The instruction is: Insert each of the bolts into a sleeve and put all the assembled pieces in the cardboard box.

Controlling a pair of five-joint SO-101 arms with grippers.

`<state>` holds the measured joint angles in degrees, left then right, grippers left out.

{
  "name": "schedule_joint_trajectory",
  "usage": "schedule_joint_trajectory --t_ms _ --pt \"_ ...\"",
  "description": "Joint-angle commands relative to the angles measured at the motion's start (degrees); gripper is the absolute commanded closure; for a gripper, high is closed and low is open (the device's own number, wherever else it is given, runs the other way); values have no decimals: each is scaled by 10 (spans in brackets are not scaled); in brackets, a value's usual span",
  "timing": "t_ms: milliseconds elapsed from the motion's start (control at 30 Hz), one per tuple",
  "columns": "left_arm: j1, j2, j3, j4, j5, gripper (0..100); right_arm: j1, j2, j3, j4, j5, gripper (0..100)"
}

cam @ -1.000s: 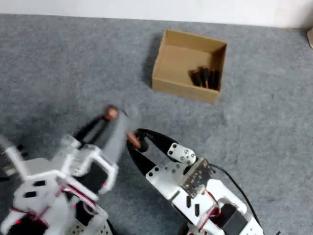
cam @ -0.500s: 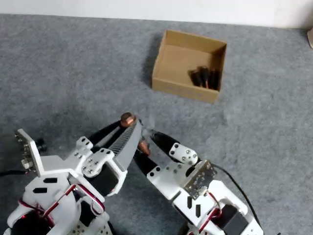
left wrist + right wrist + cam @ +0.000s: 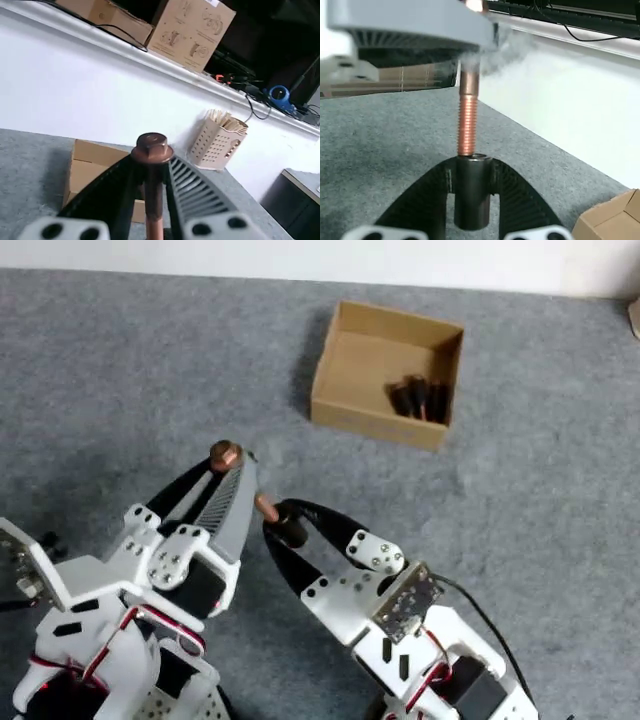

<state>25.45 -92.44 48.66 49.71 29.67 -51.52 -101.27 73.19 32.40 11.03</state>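
Observation:
My left gripper (image 3: 228,462) is shut on a copper bolt (image 3: 151,187), its hex head (image 3: 225,454) up between the fingertips and its threaded shank (image 3: 468,122) pointing down. My right gripper (image 3: 285,525) is shut on a black sleeve (image 3: 472,190), held upright. The bolt's tip (image 3: 266,507) sits at the sleeve's open mouth. The cardboard box (image 3: 352,415) stands farther back on the grey carpet, with several dark assembled pieces (image 3: 419,397) lying in its right corner.
Grey carpet (image 3: 120,380) spreads around both arms. A white wall (image 3: 60,85) runs behind the box, with a beige slotted holder (image 3: 216,142) of sticks beside it. Cardboard cartons (image 3: 192,30) sit on a ledge above.
My left gripper swung the bolt toward the right gripper, then shifted back left slightly. The bolt's tip now meets the sleeve's mouth. The right gripper barely moved.

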Motion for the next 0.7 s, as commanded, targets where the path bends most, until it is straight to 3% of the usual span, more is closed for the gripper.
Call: schedule_joint_trajectory --t_ms 0,567,667 --pt "-6 0 21 2 -4 996 5 -1 -7 -13 3 994" --pt "29 0 32 -4 -4 996 -20 -2 15 -15 4 994" --pt "29 0 32 28 -4 996 -20 -2 15 -15 4 994"
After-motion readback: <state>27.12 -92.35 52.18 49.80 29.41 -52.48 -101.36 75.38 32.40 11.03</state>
